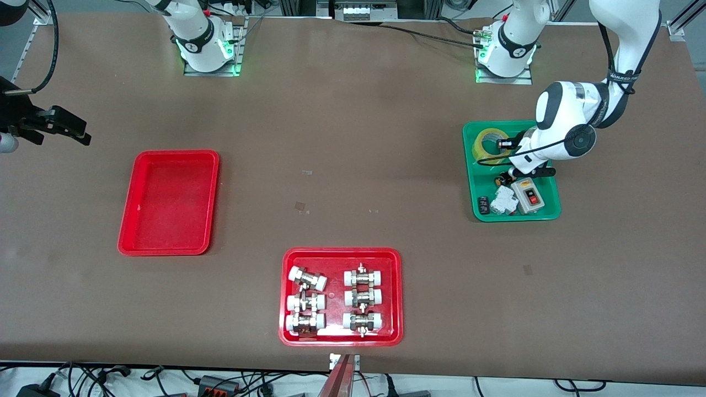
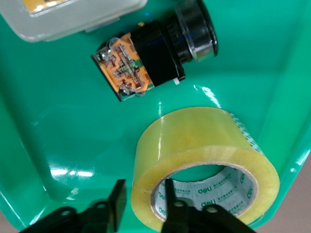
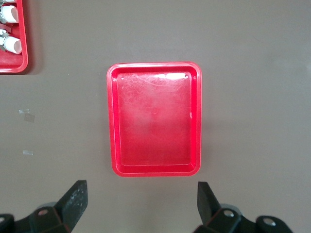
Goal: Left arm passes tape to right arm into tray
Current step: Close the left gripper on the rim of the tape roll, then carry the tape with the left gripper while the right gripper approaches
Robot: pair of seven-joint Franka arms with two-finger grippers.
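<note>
The tape (image 1: 488,141) is a translucent yellow roll lying flat in the green tray (image 1: 480,212), at the tray's end farthest from the front camera. In the left wrist view my left gripper (image 2: 143,187) is down in the tray and open. One finger (image 2: 116,204) is just outside the tape (image 2: 204,145), and the other stands inside its core against the inner wall. The red tray (image 1: 168,204) lies empty at the right arm's end of the table. It also shows in the right wrist view (image 3: 154,121). My right gripper (image 3: 141,199) waits open and empty, high beside that tray.
The green tray also holds a black push-button with an orange body (image 2: 146,63), a grey switch box with a red button (image 1: 529,197) and a white breaker (image 1: 503,203). A wider red tray (image 1: 341,337) with several white-capped fittings lies near the front edge.
</note>
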